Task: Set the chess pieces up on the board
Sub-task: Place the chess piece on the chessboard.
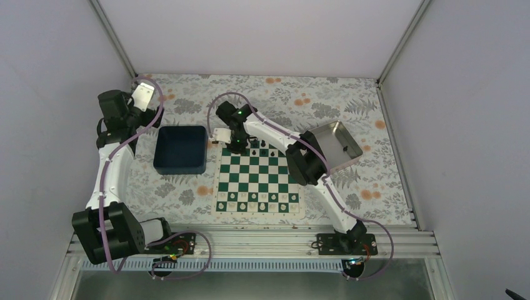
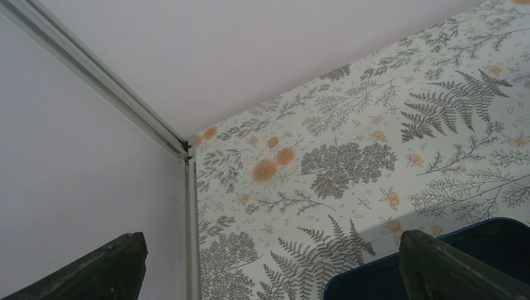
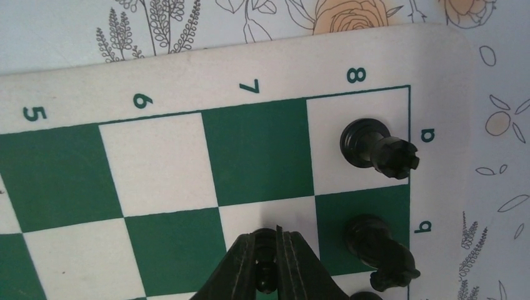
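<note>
Black piece [image 3: 267, 276] poised over the square diagonal to the corner rook [image 3: 377, 148]

Small and probably a pawn, the black piece sits pinched between the all-but-closed fingers of the right gripper [image 3: 273, 236]; it hangs over the white square diagonally next to the rook, which stands in the far left corner of the board [image 1: 257, 181]; whether its base touches that square I cannot tell; the step in hand looks like placing this piece in the second black rank; the next move, I judge, calls for a short straight lowering if any gap remains, then a gentle parting of the fingers and a vertical lift, keeping off the knight [image 3: 382, 255] just beside the rook; its long axis seems to run upright, along the fingers, head toward the wrist camera; rook and knight stand upright too; the left gripper [image 2: 273, 244] is spread wide and holds nothing, well apart from the rook, beyond the dark blue bin [image 1: 181, 147]
</note>
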You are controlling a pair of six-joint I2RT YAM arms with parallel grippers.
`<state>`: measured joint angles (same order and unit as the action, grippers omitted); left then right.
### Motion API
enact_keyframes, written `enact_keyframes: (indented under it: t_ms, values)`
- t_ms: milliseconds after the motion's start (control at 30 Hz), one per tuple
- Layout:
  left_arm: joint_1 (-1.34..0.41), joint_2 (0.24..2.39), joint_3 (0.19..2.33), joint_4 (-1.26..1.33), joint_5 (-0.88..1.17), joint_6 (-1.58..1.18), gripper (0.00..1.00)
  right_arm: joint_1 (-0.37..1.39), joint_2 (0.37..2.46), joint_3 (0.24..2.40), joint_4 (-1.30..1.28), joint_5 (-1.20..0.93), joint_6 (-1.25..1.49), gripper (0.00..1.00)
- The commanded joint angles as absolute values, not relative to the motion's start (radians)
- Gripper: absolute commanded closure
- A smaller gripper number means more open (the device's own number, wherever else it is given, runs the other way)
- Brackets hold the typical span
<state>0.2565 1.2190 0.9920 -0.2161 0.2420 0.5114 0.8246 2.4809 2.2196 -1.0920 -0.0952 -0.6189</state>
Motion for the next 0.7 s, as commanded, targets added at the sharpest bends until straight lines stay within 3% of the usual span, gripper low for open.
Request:
enact_keyframes:
  t_ms: [0, 233, 433, 667]
  values:
    - [0.265, 1.197, 0.983, -0.198, 0.274, 0.506, 0.00, 0.833, 2.496, 2.242, -1.080, -0.092, -0.611, 0.88]
    - [0.265, 1.204, 0.996, -0.207, 0.283, 0.500, 0.00, 0.833, 2.400, 2.232, -1.067, -0.111, -0.608, 0.70]
    - [0.265, 1.197, 1.018, -0.223, 0.285, 0.497, 0.00, 0.815, 2.195, 2.141, -1.077, -0.049, -0.619, 0.68]
    - [0.265, 1.184, 1.004, -0.214, 0.309, 0.492, 0.00, 0.544, 1.866, 1.839, -1.059, 0.002, -0.618, 0.61]
